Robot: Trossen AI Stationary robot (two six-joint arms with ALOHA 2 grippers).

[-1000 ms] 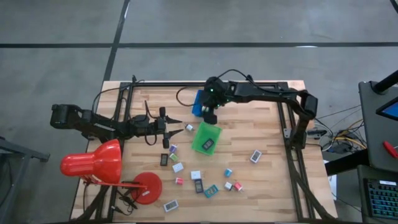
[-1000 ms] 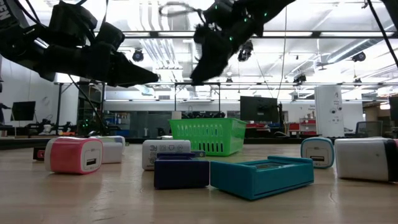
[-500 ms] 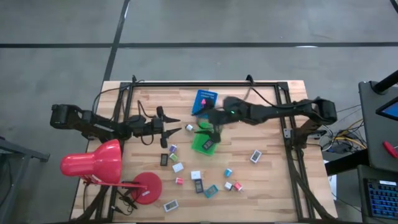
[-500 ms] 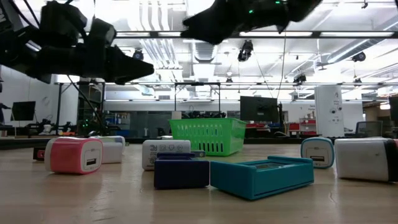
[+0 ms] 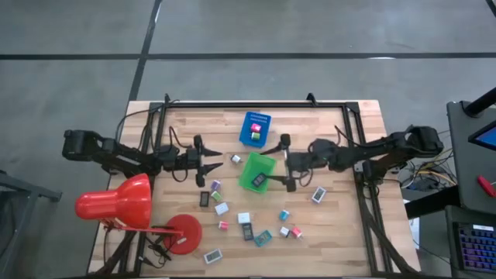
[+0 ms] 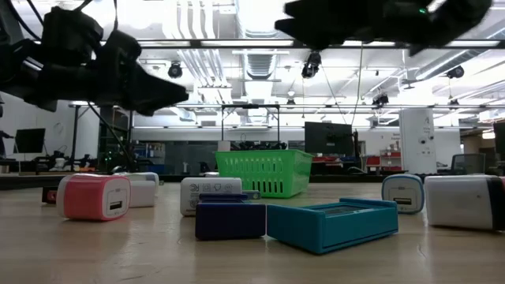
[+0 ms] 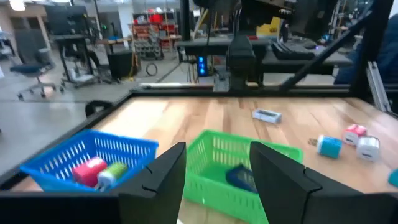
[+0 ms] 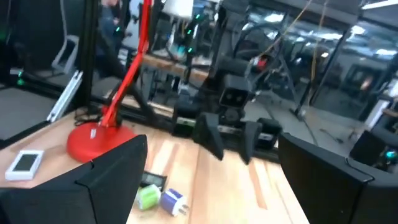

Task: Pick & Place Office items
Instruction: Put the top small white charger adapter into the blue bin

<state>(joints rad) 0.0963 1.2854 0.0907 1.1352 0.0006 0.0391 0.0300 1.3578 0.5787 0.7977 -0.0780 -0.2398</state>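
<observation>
Several office items lie scattered on the near half of the wooden table (image 5: 325, 132): small cubes and flat pieces such as a white one (image 5: 318, 194) and a teal one (image 5: 263, 237). A green tray (image 5: 249, 167) holds a dark piece (image 5: 261, 180). Behind it, a blue tray (image 5: 254, 120) holds a pink and a green piece (image 5: 254, 138). My left gripper (image 5: 219, 161) hovers open, pointing level at the green tray (image 7: 217, 155) from the left. My right gripper (image 5: 280, 163) hovers open and wide at that tray's right side, nothing between its fingers (image 8: 112, 174).
A red desk lamp (image 5: 116, 203) with its round base (image 5: 182, 232) stands at the near left. A black frame (image 5: 256, 105) runs along the far edge and down both sides. In the low view a pink cube (image 6: 95, 197) and a teal flat piece (image 6: 331, 221) lie close.
My right gripper has drawn back from over the blue tray, passed above the green tray toward the table's right edge, and tipped from pointing down to level, staying open. The blue tray with its pink and green pieces now shows uncovered.
</observation>
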